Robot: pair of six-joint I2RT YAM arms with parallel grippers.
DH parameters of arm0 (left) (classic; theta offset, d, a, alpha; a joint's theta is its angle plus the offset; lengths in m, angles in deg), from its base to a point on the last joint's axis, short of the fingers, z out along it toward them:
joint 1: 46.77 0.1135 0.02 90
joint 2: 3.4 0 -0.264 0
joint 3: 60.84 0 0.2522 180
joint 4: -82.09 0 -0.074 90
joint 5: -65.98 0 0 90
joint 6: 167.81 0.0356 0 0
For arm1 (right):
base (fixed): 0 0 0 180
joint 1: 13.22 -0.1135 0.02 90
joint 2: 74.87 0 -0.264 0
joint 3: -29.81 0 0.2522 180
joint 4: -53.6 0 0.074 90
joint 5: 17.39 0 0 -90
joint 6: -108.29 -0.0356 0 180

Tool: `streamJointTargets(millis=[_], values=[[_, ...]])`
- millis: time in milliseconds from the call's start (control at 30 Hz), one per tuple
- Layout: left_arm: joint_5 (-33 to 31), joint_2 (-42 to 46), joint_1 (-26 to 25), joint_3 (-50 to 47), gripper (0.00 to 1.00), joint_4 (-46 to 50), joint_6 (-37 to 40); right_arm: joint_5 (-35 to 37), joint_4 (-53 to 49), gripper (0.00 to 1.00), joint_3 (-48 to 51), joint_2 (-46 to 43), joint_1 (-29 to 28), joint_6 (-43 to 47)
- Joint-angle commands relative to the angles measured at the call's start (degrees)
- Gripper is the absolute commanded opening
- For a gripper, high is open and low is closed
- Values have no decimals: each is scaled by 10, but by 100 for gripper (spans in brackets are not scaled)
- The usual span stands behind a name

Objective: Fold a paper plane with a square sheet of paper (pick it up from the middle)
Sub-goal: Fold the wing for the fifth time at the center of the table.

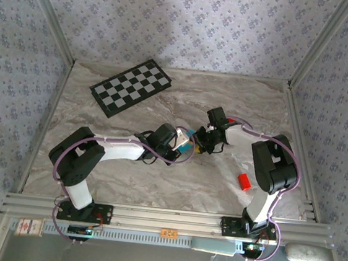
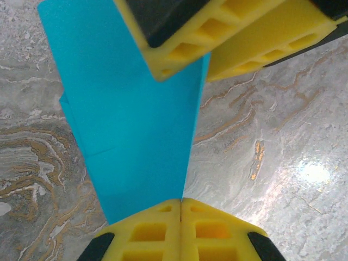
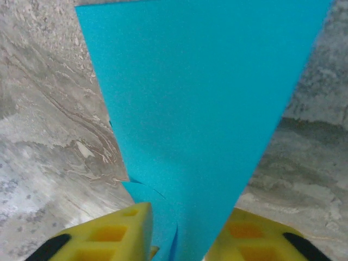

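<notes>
square sheet of paper [image 2: 136, 136]: bright cyan, already folded into a long narrow shape with layered flaps. It spans the gap between the two end effectors, over the middle of the desk and well clear of every edge. It looks lifted off the surface.
desk [image 1: 156, 185]: grey marbled top. The arms rise from its near edge and meet at its centre.
checkered board [image 1: 130, 87]: lies flat towards the far left corner, well apart from the paper.
left end effector [image 2: 181, 204]: yellow fingers pressed together, pinching the near end of the folded strip at their seam.
right end effector [image 3: 185, 217]: yellow fingers stand either side of the tapering cyan shape, with paper filling the gap. They have not clamped it yet.
red block [image 1: 244, 181]: small, on the desk beside the right arm, towards the right edge.
handling: probably very light, thin and limp across any unsupported span, and slick against smooth pads. Creases should hold, but opposing pulls could tear or crumple it.
where to hold: judged best on the thick layered fold near each end, with a gentle pinch.
</notes>
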Motion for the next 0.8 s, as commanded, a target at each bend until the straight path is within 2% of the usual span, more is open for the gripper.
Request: streamJointTargets(millis=[0, 167, 333, 500, 767], values=[[-12, 18, -7, 11, 2, 7, 16, -7, -14, 24, 5, -17, 0, -8], [-26, 19, -12, 9, 9, 6, 23, -12, -5, 13, 11, -23, 1, -17], [-42, 15, -19, 7, 20, 8, 28, -12, -5, 13, 11, -27, 2, -18], [-57, 9, -24, 7, 26, 9, 33, -15, -4, 16, 11, -26, 1, -18], [-91, 9, -33, 4, 35, 10, 42, -16, 5, 7, 15, -29, 2, -21]])
